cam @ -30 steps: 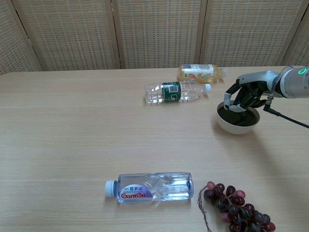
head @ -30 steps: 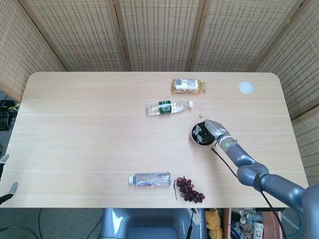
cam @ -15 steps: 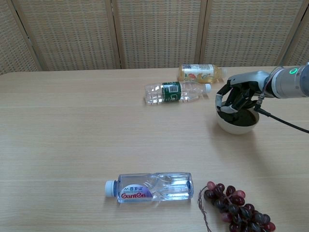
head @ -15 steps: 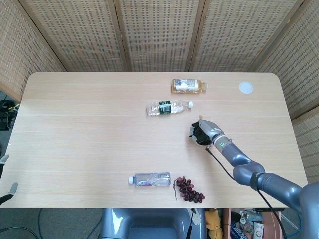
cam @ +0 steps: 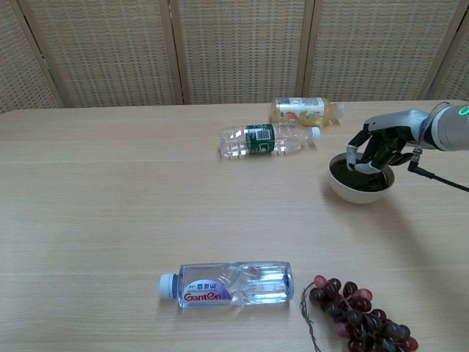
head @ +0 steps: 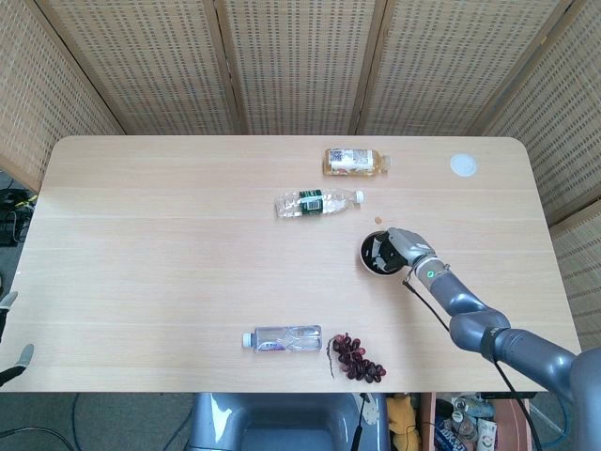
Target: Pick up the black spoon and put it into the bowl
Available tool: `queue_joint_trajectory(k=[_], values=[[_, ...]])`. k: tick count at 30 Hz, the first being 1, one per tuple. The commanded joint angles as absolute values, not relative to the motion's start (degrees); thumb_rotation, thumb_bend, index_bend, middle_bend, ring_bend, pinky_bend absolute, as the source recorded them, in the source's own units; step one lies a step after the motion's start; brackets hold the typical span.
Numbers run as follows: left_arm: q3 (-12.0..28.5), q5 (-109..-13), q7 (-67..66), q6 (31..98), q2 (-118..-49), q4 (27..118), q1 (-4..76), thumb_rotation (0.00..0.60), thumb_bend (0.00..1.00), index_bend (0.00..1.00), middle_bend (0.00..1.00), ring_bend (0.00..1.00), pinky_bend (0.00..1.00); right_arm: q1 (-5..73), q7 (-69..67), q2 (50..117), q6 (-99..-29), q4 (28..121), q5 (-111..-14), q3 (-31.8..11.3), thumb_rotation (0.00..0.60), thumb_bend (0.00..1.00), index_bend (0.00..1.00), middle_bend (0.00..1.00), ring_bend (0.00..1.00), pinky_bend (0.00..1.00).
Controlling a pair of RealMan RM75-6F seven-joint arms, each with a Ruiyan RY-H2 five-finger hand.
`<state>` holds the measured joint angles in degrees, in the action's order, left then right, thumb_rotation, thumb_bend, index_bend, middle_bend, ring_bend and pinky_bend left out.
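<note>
Evidently the right hand (cam: pixel 377 150) hung over the bowl (cam: pixel 360 189) to stir with the black spoon, fingers curled, though any hold was unclear.

White bowl (cam: pixel 359 189) with dark inside, upright on table; spoon indistinct.

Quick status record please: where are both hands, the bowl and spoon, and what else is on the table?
right hand: over the bowl, fingers curled down inside its rim
left hand: at the lower left edge of the head view, off the table, holding nothing
bowl: upright, right side of table, dark inside
black spoon: cannot make it out against the dark interior
other items: three bottles lying down, green-label, juice, Ganten; grapes; white disc
</note>
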<state>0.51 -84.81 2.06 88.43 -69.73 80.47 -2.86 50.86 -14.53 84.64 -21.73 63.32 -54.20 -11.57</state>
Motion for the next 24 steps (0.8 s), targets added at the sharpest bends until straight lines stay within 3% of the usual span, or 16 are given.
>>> queue_joint_trajectory(k=[1,9,24], values=[[0.54,-84.76,1.89,88.57,-69.67,80.63,-2.94,0.6,0.36,0.0,0.0,0.0,0.0,51.49,-14.4,85.47,-21.31,61.53,-53.35,-11.84,0.6,0.88,0.78,0.95,0.96,1.0],[0.45,-84.62,1.47,88.39,-69.59,80.93,-3.0,0.6,0.36,0.0,0.0,0.0,0.0,52.68,-14.08,86.74,-20.79,60.06,-52.68,-12.56,0.6,0.88,0.78,0.95,0.96,1.0],[0.51,-85.06,1.91,87.79,-70.0,80.43,-2.37,0.6,0.36,0.0,0.0,0.0,0.0,50.83,-14.08,84.5,-21.74,65.72,-53.04,-11.78,0.6,0.88,0.78,0.95,0.96,1.0]])
